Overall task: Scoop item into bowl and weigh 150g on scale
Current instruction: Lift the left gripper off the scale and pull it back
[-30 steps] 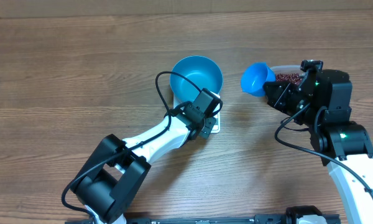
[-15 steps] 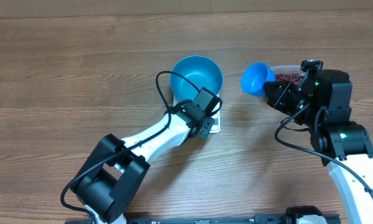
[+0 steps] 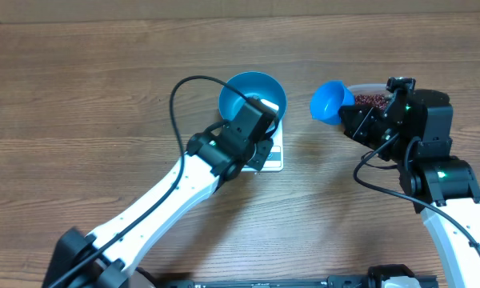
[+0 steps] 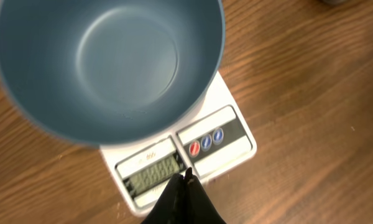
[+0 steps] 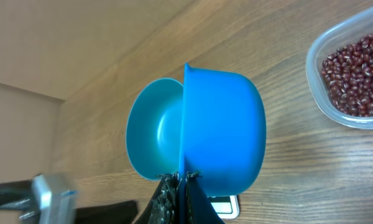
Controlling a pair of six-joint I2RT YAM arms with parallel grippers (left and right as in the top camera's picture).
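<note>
While the empty blue bowl (image 3: pixel 262 86) sits on the white scale (image 3: pixel 275 157), the left fingers (image 4: pixel 185 180) hang pressed together well above the scale's display. Further right, the right fingers (image 5: pixel 180 178) pinch the rim of a small blue scoop (image 3: pixel 329 102), held off the surface (image 3: pixel 104 96) — the beans (image 5: pixel 356 74) lie in the clear tub (image 5: pixel 316 87) beside it.

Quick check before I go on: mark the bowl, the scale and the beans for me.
bowl (image 4: pixel 124 56), left wrist view, inner bottom.
scale (image 4: pixel 206 142), left wrist view, button panel at its front.
beans (image 5: pixel 357 74), right wrist view, middle of the heap.
</note>
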